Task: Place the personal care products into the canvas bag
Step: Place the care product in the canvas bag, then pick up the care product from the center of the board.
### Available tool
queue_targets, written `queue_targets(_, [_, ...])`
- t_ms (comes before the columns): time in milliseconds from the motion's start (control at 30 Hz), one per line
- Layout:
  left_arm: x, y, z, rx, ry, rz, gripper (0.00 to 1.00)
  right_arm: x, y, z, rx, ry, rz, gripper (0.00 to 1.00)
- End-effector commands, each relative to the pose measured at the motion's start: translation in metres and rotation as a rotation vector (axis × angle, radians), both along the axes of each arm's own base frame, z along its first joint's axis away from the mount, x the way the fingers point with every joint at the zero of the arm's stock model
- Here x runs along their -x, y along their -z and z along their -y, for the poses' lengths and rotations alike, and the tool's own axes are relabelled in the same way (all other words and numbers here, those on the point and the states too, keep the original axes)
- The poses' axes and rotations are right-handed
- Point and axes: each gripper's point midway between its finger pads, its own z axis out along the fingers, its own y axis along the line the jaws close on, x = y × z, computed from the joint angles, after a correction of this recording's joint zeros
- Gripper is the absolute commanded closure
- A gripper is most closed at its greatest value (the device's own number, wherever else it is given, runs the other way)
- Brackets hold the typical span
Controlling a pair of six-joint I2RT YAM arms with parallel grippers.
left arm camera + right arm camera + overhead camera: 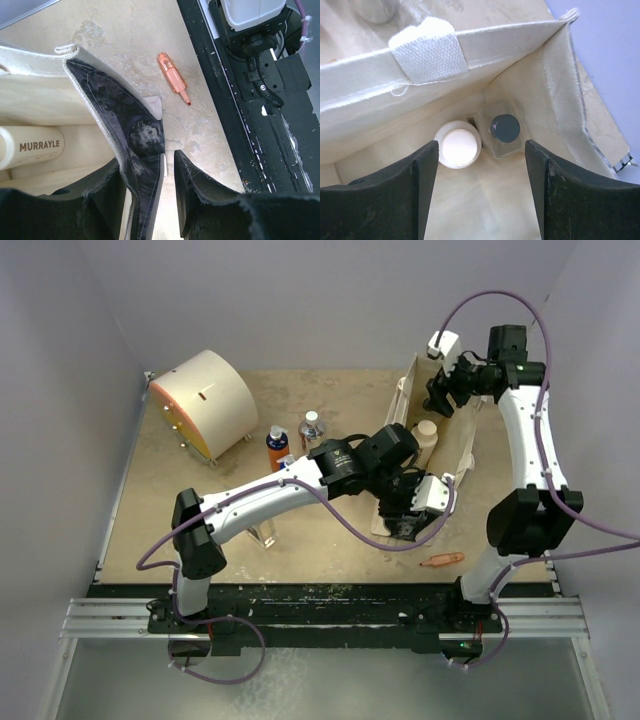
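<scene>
Right end effector hangs open, empty, above bottles in the bag; left end effector, half-open, straddles its wall, seemingly propping it.

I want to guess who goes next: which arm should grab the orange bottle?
Probably right: the right gripper hangs open and empty over the canvas bag, while the left gripper straddles the bag's wall.

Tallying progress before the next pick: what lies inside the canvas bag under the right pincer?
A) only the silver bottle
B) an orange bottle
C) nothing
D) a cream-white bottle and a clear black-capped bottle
D: the right wrist view looks down on a cream-white bottle and a clear black-capped bottle side by side on the floor of the canvas bag.
</scene>
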Motion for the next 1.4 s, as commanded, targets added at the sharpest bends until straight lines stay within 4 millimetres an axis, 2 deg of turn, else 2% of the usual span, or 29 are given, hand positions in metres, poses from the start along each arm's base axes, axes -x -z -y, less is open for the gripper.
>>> queue_targets(0, [0.006,-0.038,-0.002,0.084,-0.015,0.016,0.55,0.007,-0.052,-0.007,-0.114,0.078,0.064,0.28])
queue_targets(233, [0.003,-0.038,0.001,0.089,-0.034,0.013,0.53,0.019,-0.079,-0.007,-0.152,0.141,0.095,0.27])
queue_targets(667, [-0.001,-0.039,0.003,0.093,-0.064,0.011,0.48,0.040,-0.104,0.000,-0.188,0.254,0.132,0.26])
queue_targets(1100, [0.000,-0.048,0.001,0.107,-0.072,0.013,0.41,0.044,-0.121,0.000,-0.233,0.303,0.162,0.26])
queue_targets(1367, [0.000,-0.064,0.000,0.133,-0.089,0.006,0.33,0.046,-0.120,0.000,-0.245,0.316,0.166,0.26])
